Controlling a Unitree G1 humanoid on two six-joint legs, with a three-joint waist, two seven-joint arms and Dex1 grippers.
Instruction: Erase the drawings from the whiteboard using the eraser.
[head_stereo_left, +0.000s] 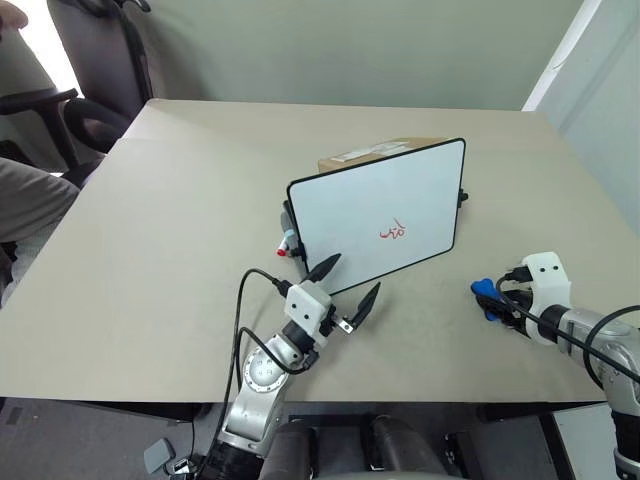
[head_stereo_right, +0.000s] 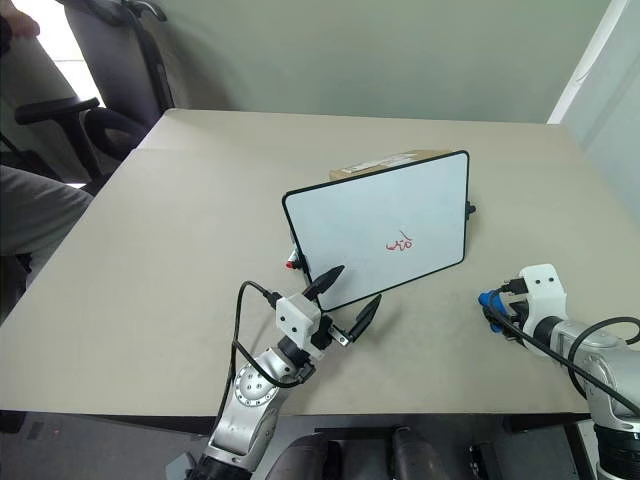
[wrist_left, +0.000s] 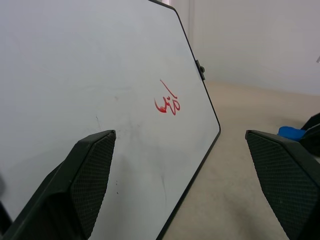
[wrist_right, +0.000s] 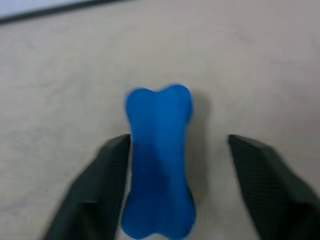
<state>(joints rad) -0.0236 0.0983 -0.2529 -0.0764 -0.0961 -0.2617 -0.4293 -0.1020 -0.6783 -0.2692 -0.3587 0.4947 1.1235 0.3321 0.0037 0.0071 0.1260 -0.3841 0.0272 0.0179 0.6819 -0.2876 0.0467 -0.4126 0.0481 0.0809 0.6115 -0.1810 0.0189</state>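
The whiteboard (head_stereo_left: 380, 215) stands tilted near the middle of the table, leaning back against a box. The drawings (head_stereo_left: 395, 231), a small red scribble, sit low on its right half and show again in the left wrist view (wrist_left: 167, 102). My left gripper (head_stereo_left: 356, 273) hovers open just in front of the board's lower left edge, nothing between its fingers. The eraser (wrist_right: 159, 160), blue and bone-shaped, lies flat on the table to the right of the board. My right gripper (head_stereo_left: 497, 300) straddles it: one finger is at its side, the other stands clear of it.
A brown cardboard box (head_stereo_left: 385, 152) props the board from behind. A red-capped marker (head_stereo_left: 289, 240) lies at the board's left edge. An office chair (head_stereo_left: 95, 70) and a seated person's leg (head_stereo_left: 30, 200) are beyond the table's left side.
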